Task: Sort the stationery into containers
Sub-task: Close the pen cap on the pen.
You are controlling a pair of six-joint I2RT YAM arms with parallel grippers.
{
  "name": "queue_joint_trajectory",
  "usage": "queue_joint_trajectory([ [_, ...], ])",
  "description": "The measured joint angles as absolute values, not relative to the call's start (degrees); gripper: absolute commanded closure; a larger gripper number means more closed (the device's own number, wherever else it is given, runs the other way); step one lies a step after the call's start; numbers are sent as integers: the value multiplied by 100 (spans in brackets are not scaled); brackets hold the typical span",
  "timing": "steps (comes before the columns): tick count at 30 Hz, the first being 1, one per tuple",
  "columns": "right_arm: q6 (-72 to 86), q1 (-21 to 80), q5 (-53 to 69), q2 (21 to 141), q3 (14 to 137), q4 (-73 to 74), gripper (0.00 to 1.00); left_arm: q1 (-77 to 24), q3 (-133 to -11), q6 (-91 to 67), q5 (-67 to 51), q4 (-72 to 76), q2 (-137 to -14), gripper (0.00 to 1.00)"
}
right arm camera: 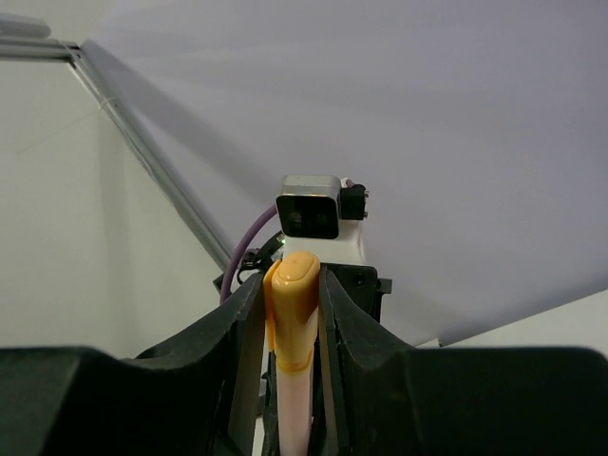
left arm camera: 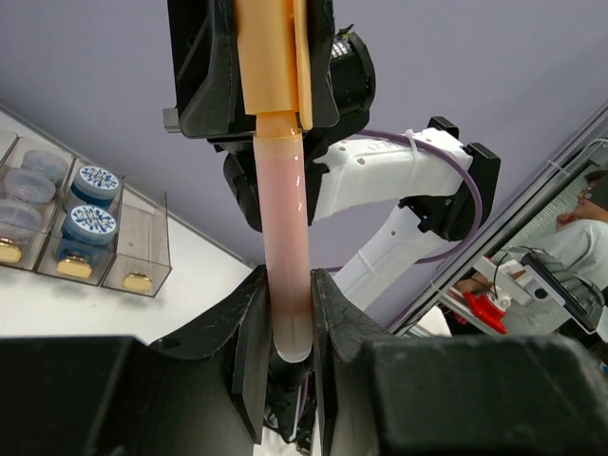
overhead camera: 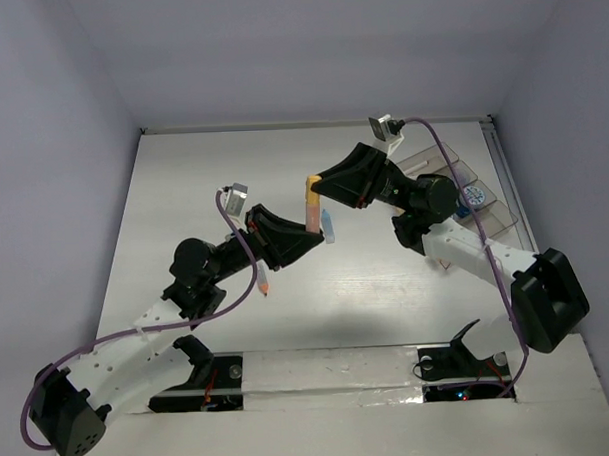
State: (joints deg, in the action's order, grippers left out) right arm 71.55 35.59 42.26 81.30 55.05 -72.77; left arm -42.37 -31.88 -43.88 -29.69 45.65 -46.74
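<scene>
An orange-capped marker (overhead camera: 312, 206) with a pale pink barrel is held between both grippers above the table's middle. My left gripper (left arm camera: 291, 290) is shut on the barrel's tail end (left arm camera: 285, 237). My right gripper (right arm camera: 294, 285) is shut on the orange cap (right arm camera: 296, 304), which also shows at the top of the left wrist view. A light-blue stick (overhead camera: 329, 225) shows just right of the marker's lower end. A small orange-red stick (overhead camera: 263, 284) lies on the table under the left arm. The clear divided container (overhead camera: 489, 214) stands at the right edge, with two blue-lidded jars (left arm camera: 93, 201) in its compartments.
The right arm (overhead camera: 465, 247) stretches over the table in front of the container. The left arm (overhead camera: 201, 272) crosses the table's left half. White walls close the table on the left, back and right.
</scene>
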Motion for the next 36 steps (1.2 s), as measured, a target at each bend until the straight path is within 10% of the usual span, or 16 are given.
queue_joint_trajectory([
  [36, 5516, 3885, 3883, 6816, 5037, -4327, 100, -4270, -3861, -4150, -3395, 2285, -4386, 100],
])
